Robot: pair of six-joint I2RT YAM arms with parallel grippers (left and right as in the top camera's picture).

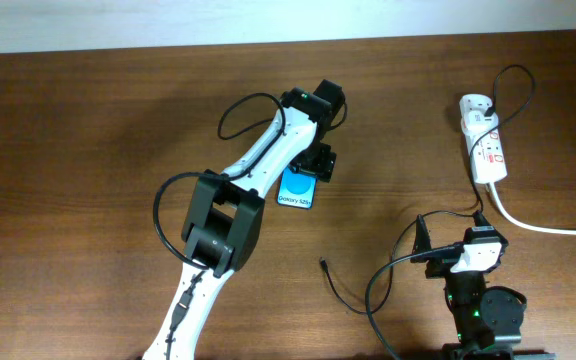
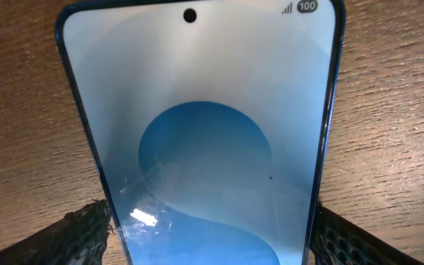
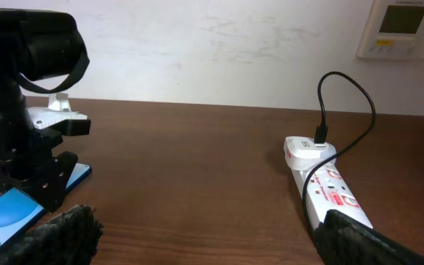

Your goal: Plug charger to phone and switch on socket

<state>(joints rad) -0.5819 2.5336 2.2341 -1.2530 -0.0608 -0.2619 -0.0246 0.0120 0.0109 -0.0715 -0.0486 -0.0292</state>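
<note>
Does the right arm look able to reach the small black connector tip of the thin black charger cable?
Probably yes: the small black connector tip lies loose on the brown wooden table near the open right end effector, nothing visibly between them.

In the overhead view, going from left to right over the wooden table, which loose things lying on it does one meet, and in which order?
Black-edged rectangular phone with a bright blue screen → small black connector tip of the thin black charger cable → long white power strip with red markings.
</note>
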